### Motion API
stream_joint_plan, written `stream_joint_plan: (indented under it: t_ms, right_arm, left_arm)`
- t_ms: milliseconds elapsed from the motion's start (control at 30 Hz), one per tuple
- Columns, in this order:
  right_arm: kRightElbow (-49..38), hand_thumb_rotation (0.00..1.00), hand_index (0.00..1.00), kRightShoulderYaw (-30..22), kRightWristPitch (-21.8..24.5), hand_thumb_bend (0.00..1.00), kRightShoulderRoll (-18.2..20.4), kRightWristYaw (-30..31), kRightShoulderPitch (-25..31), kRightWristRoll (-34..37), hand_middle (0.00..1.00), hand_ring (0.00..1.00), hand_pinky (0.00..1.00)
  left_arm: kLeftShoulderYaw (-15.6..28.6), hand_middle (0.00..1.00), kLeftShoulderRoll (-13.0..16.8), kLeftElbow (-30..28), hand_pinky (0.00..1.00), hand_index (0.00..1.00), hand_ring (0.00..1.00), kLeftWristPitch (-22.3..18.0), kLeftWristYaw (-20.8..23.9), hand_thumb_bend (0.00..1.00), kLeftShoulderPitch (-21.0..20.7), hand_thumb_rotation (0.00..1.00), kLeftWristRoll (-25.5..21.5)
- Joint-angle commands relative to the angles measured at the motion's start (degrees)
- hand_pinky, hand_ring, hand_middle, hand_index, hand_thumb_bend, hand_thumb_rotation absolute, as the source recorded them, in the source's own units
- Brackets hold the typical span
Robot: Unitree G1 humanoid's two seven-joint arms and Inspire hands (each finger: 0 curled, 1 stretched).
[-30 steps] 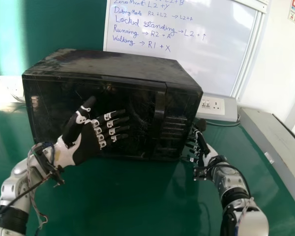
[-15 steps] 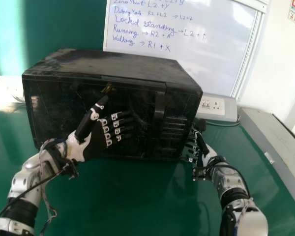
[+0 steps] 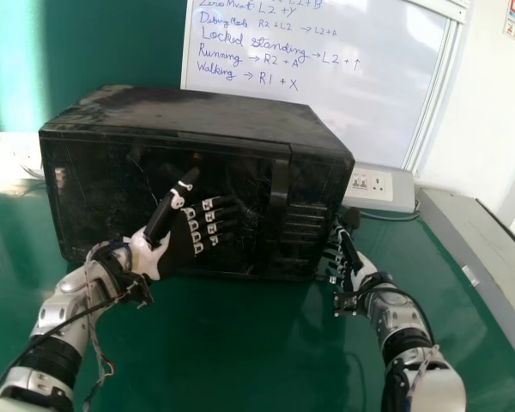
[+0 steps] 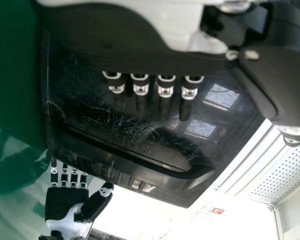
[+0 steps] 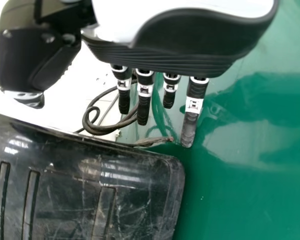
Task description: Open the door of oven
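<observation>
left fingers have moved nearer the handle.

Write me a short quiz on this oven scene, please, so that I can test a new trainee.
1. True or false: The door of the oven is shut.

2. Multiple choice: What stands behind the oven in the head view?
A. a bookshelf
B. a whiteboard with handwriting
C. a row of bottles

3. Fill in the blank: The right hand is beside the oven, while the ____ is in front of the door with its fingers straight.

Key: 1. true; 2. B; 3. left hand
</observation>
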Motion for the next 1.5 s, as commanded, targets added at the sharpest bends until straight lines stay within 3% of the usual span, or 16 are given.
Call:
stream_joint_plan:
  t_ms: [0, 133, 333, 500, 700, 867, 1167, 1367, 1467]
  right_arm:
    - [-0.1, 0.75, 0.93, -0.1, -0.1, 0.82, -0.3, 0.3, -0.8, 0.1, 0.88, 0.71, 0.63]
    - [-0.1, 0.76, 0.94, -0.3, -0.4, 0.76, -0.2, 0.1, -0.7, 0.3, 0.89, 0.74, 0.66]
    - [-0.1, 0.72, 0.93, -0.2, -0.3, 0.79, -0.1, 0.0, -0.6, 0.2, 0.89, 0.72, 0.64]
    - [-0.1, 0.79, 0.95, 0.6, -0.7, 0.82, -0.3, 0.8, -0.6, -0.4, 0.9, 0.73, 0.66]
    - [-0.1, 0.79, 0.94, 0.6, -0.6, 0.76, -0.3, 0.4, -0.6, -0.4, 0.88, 0.71, 0.65]
    - [-0.1, 0.77, 0.92, 0.3, -0.4, 0.82, -0.2, -0.1, -0.6, -0.2, 0.88, 0.72, 0.65]
    - [0.0, 0.76, 0.93, 0.4, -0.1, 0.77, 0.0, -0.5, -0.8, -0.2, 0.87, 0.69, 0.62]
    - [-0.2, 0.75, 0.92, 0.4, -0.3, 0.8, 0.0, -0.2, -0.8, -0.2, 0.87, 0.68, 0.63]
    - [-0.2, 0.75, 0.92, 0.2, 0.1, 0.75, 0.0, -0.5, -0.9, -0.1, 0.87, 0.69, 0.63]
  left_arm:
    - [0.2, 1.0, -1.0, 1.7, 1.0, 1.0, 1.0, -0.7, -0.6, 1.0, -1.8, 0.77, 0.5]
    - [0.4, 1.0, -1.6, 4.6, 1.0, 1.0, 1.0, -0.3, -0.4, 1.0, -3.7, 0.76, 1.0]
    - [0.1, 1.0, -2.4, 9.0, 0.99, 1.0, 1.0, -2.1, 0.9, 1.0, -6.4, 0.74, 3.2]
    - [0.4, 1.0, -3.2, 12.0, 0.98, 1.0, 1.0, -4.2, 1.2, 1.0, -8.2, 0.73, 4.6]
    - [0.8, 1.0, -4.0, 14.4, 0.97, 1.0, 1.0, -4.7, 1.1, 1.0, -10.1, 0.72, 5.4]
    - [0.7, 1.0, -4.9, 15.5, 0.96, 1.0, 1.0, -4.3, 2.0, 1.0, -11.0, 0.73, 5.9]
    - [-0.3, 1.0, -6.2, 16.5, 0.91, 1.0, 1.0, -5.2, 4.1, 1.0, -11.9, 0.75, 9.5]
    - [-0.4, 1.0, -6.8, 17.1, 0.88, 1.0, 1.0, -5.5, 5.2, 1.0, -12.5, 0.74, 11.1]
    - [-0.5, 1.0, -7.3, 17.4, 0.87, 1.0, 1.0, -5.6, 6.0, 1.0, -12.7, 0.73, 11.9]
